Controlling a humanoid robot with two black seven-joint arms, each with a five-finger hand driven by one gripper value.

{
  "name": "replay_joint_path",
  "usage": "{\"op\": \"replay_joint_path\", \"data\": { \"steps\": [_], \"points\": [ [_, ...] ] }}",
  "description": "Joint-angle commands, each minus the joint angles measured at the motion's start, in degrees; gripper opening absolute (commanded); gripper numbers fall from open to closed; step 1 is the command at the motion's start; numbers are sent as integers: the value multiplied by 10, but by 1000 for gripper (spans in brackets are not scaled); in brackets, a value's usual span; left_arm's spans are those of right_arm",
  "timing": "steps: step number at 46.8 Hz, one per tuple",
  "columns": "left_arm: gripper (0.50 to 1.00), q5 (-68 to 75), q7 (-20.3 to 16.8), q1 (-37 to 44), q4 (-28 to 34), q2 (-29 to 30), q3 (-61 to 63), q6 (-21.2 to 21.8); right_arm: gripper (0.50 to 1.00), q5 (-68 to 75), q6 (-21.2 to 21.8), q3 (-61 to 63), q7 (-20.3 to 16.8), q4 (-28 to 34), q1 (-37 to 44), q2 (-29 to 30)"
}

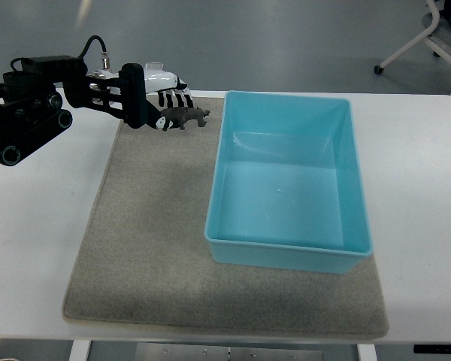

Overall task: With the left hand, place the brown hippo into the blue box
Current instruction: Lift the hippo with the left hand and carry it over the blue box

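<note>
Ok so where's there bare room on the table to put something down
The grey mat is bare left of and in front of the blue box, and the box floor is empty. White table is free left and right. Crowded only at the mat's far left corner, where the left robot hand meets the brown hippo.

Blue box: light cyan-blue throughout, walls and floor the same shade, floor slightly paler where light reflects.
Brown hippo: dark brown, nearly grey-brown; no markings can be made out at this size.
Left hand: black palm and frame, fingers banded black and white, white shell on the back. Left arm: matte black, with a black cable.
Mat: beige-grey, fine speckled felt texture, uniform.
Table: plain white.
Floor: grey-blue, glossy.
Chair base, far right corner: white legs, dark caster.
</note>
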Motion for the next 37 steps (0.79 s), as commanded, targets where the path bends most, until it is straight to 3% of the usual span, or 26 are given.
{"op": "replay_joint_path", "data": {
  "steps": [1,37],
  "points": [
    [500,0,0,-11,-1,0,-5,0,936,0,0,0,0,0,0,0],
    [500,-10,0,-9,-174,-5,-56,3,936,0,0,0,0,0,0,0]
  ]
}}
